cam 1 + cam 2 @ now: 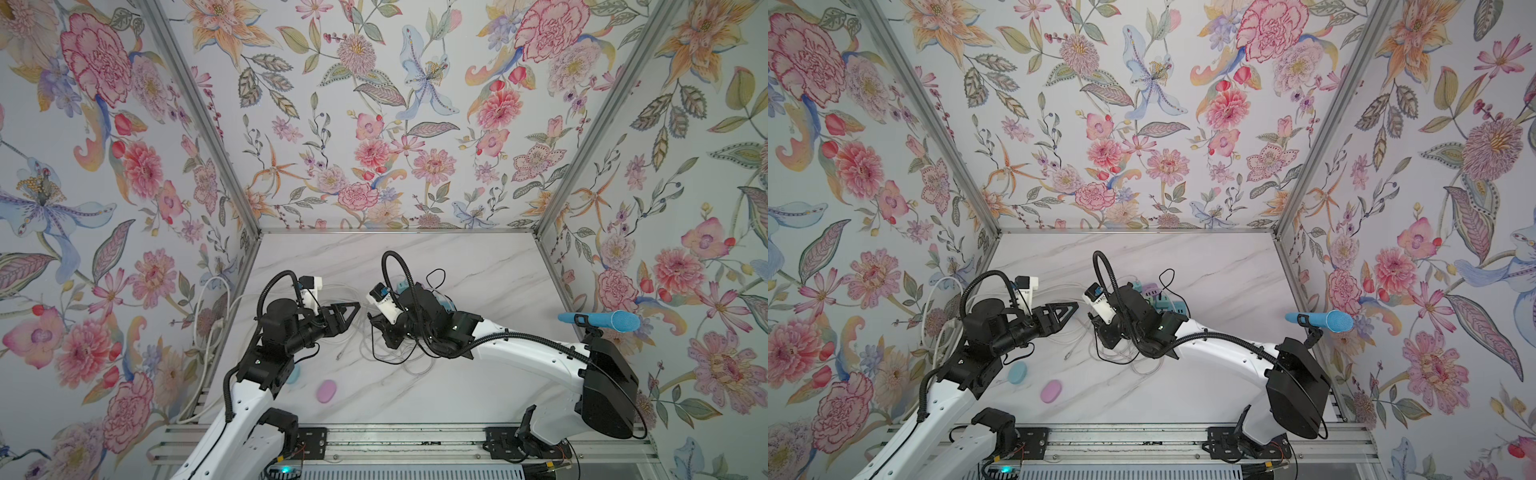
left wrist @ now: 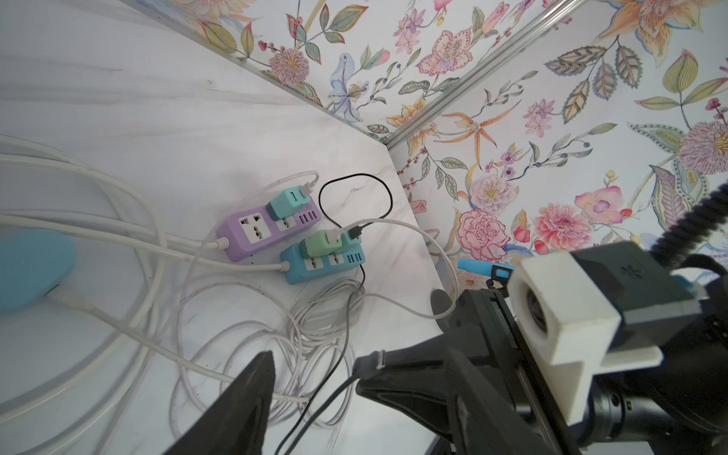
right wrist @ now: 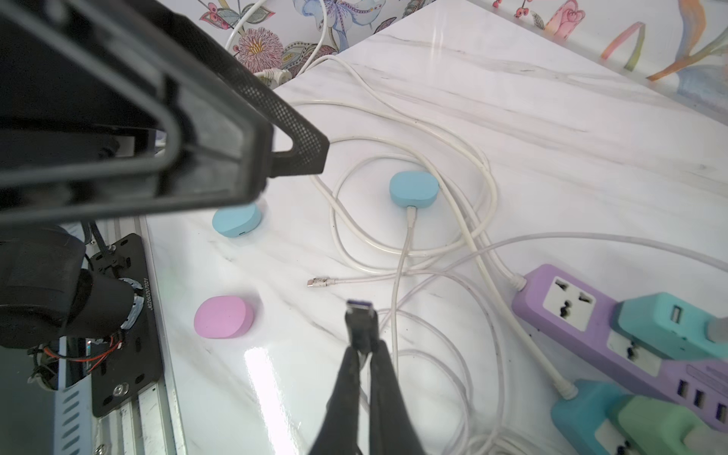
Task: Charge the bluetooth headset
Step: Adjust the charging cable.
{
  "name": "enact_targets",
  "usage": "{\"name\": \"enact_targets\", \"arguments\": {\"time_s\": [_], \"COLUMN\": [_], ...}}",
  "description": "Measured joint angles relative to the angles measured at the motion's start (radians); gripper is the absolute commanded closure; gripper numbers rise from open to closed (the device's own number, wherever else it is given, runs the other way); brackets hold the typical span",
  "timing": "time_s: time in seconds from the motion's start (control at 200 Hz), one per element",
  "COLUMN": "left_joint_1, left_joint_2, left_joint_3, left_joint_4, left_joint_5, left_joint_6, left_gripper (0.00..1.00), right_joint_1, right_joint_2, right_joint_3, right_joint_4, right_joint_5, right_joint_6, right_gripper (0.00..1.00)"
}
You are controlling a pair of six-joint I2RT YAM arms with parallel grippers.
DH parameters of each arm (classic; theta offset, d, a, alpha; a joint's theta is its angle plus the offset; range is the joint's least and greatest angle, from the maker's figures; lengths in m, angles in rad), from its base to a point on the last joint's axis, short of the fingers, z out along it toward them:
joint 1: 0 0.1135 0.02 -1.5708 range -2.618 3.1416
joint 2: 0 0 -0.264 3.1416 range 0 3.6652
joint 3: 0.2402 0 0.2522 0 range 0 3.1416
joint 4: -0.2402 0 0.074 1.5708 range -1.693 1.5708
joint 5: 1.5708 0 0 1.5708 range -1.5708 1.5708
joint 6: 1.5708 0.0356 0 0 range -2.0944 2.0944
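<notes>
Top views: left claw (image 1: 351, 318) is hovering over the middle of the bench (image 1: 478, 270), jaws apart and empty, likely readying to take the black plug from the right claw. Pink case (image 1: 1051, 391) is lying near the front edge, unplugged.

Left wrist: purple power strip (image 2: 252, 228) is sitting left of centre, supplying power.

Right wrist: right claw (image 3: 365, 346) is pinching the black plug (image 3: 359, 313), tip protruding for insertion. Blue case (image 3: 413, 189) is taking a white cable (image 3: 402, 256); second blue case (image 3: 236, 220) is lying free nearby.
</notes>
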Motion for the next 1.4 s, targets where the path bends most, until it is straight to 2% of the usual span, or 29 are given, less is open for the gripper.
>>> {"name": "enact_targets", "arguments": {"time_s": [0.145, 0.225, 0.31, 0.7, 0.841, 1.016, 1.201, 1.401], "left_joint_1": [-0.047, -0.050, -0.050, -0.079, -0.100, -0.101, -0.102, -0.101], "left_joint_2": [0.033, 0.045, 0.056, 0.082, 0.093, 0.103, 0.118, 0.123], "left_joint_3": [0.015, 0.029, 0.060, 0.096, 0.097, 0.098, 0.113, 0.113], "left_joint_4": [-0.037, -0.074, -0.122, -0.173, -0.201, -0.214, -0.218, -0.214], "left_joint_5": [-0.009, -0.022, -0.043, -0.080, -0.084, -0.087, -0.092, -0.102], "left_joint_6": [0.035, 0.057, 0.086, 0.140, 0.156, 0.171, 0.183, 0.187], "left_gripper": [0.35, 0.38, 0.45, 0.55, 0.67, 0.74, 0.98, 1.00], "right_joint_1": [-0.001, 0.000, 0.000, 0.024, 0.024, 0.024, 0.024, 0.023], "right_joint_2": [0.000, 0.000, 0.000, 0.035, 0.045, 0.051, 0.055, 0.055], "right_joint_3": [0.000, 0.000, 0.000, 0.032, 0.039, 0.052, 0.056, 0.057], "right_joint_4": [-0.005, -0.007, -0.008, -0.008, -0.008, -0.008, -0.010, -0.014], "right_joint_5": [-0.001, -0.004, -0.013, -0.038, -0.045, -0.050, -0.052, -0.053], "right_joint_6": [0.000, 0.000, 0.002, 0.008, 0.008, 0.008, 0.008, 0.020], "right_gripper": [1.00, 1.00, 1.00, 1.00, 1.00, 1.00, 1.00, 1.00]}}
